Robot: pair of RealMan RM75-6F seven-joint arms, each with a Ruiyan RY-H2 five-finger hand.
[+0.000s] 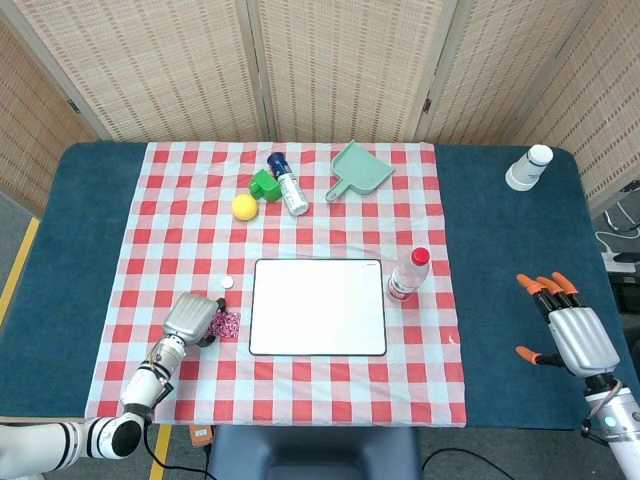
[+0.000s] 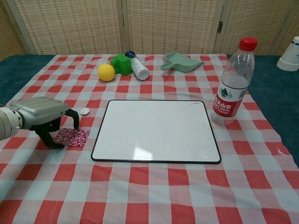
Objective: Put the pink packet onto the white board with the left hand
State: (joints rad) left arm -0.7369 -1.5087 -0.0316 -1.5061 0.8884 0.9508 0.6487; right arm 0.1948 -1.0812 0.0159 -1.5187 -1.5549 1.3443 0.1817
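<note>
The pink packet lies on the checked cloth just left of the white board. My left hand sits over the packet's left part. Its dark fingers curl down around the packet and pinch its left end against the cloth. The packet's right half shows flat and uncovered, apart from the board's edge. My right hand hovers over the blue table at the far right, fingers spread and holding nothing; the chest view does not show it.
A small white cap lies just behind the packet. A water bottle stands at the board's right edge. A yellow ball, green block, lying bottle and green dustpan sit at the back. Paper cups stand far right.
</note>
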